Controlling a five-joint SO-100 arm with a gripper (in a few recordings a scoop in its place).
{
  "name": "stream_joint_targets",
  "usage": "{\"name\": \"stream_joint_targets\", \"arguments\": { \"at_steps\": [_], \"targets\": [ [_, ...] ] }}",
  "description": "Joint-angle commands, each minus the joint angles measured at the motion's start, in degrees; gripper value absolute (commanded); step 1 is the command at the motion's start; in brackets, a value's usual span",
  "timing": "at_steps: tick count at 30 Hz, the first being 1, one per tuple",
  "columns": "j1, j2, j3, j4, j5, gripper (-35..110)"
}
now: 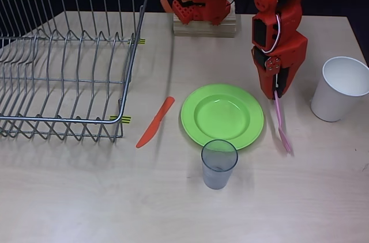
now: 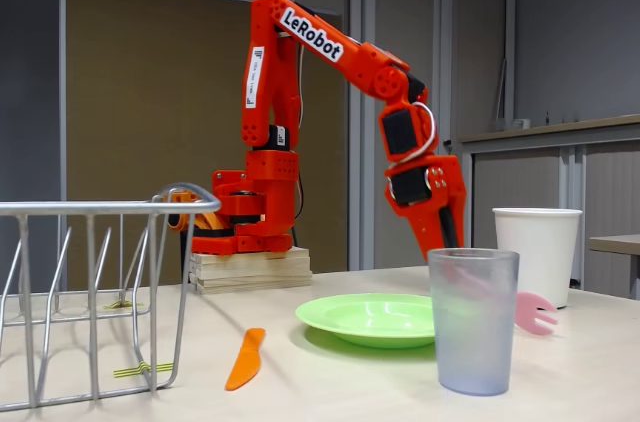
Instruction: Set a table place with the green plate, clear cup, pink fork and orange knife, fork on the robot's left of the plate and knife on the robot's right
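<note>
Green plate (image 1: 222, 115) flat on the pale table (image 1: 173, 208), roughly centre in the overhead view, sunken middle bare. Clear cup (image 1: 219, 163) upright just below the plate's lower rim there, close to it (touching or a hair apart, cannot tell); in the fixed view, cup (image 2: 472, 320) nearest the camera, plate (image 2: 372, 318) behind and to its left.

Orange knife (image 1: 155, 121) lying flat to the picture-left of the plate in the overhead view, slanted, apart from the rim, between plate and wire dish rack (image 1: 66, 59); also seen in the fixed view (image 2: 246, 358) on the tabletop near the rack's corner.

Pink fork (image 1: 282, 125) to the picture-right of the plate, running top to bottom beside the rim, handle end up inside the gripper (image 1: 277, 92), tines end low near the table. In the fixed view, tines (image 2: 534, 311) poking out to the right of the clear cup, rest of the fork blurred through the cup's wall. Jaws pinched on the fork's handle, pointing down.

White cup (image 1: 340, 87) upright further right, well apart from the plate. Wooden block (image 1: 204, 26) under the arm's base at the table's far edge.
</note>
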Motion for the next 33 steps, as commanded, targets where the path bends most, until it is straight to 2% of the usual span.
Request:
{"name": "stream_joint_targets", "arguments": {
  "at_steps": [1, 6, 15, 23, 27, 33],
  "targets": [
    [-1.6, -1.0, -3.1, 2.9, 1.1, 0],
    [-2.5, -3.8, -3.6, 0.4, 4.5, 0],
    [-3.4, -5.3, -3.6, -1.7, 5.0, 11],
    [-3.8, -5.9, -3.5, -2.7, 5.9, 12],
    [-3.9, -3.7, -3.2, -0.8, 4.9, 10],
    [-4.7, 6.0, -0.3, 8.3, -1.1, 0]
  ]
}}
